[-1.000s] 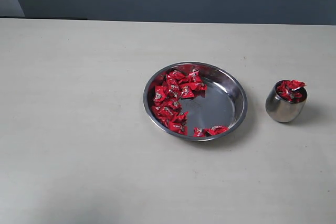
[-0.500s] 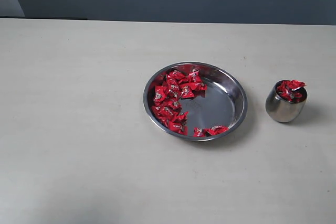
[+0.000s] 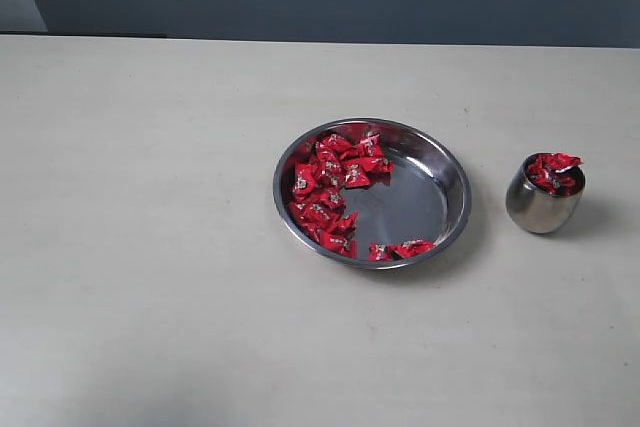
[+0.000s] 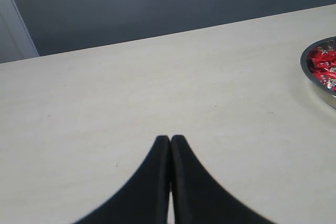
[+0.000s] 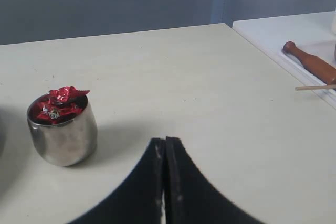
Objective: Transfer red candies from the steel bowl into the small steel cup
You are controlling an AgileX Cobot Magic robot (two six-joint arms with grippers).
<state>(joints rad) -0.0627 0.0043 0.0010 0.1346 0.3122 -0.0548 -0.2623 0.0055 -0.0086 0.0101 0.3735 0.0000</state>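
Exterior: shiny shallow round bowl (image 3: pixel 420 202) on matte pale table (image 3: pixel 150 247), crinkly red candies (image 3: pixel 325 187) along its left side; rounded brushed cup (image 3: pixel 540 209) to its right, heaped with candies.
Left wrist: black left gripper (image 4: pixel 170 140) pinched together, empty.
Right wrist: right gripper (image 5: pixel 165 141) likewise, near cup.

Soft, even light covers the pale table (image 3: pixel 150 247); the steel bowl (image 3: pixel 415 202) shows mild sheen; faint shadows lie lower right of it and right of the small steel cup (image 3: pixel 538 212) in the exterior view. In the wrist views the left gripper (image 4: pixel 170 140) and right gripper (image 5: pixel 165 141) read as flat black silhouettes with slightly blurred edges.
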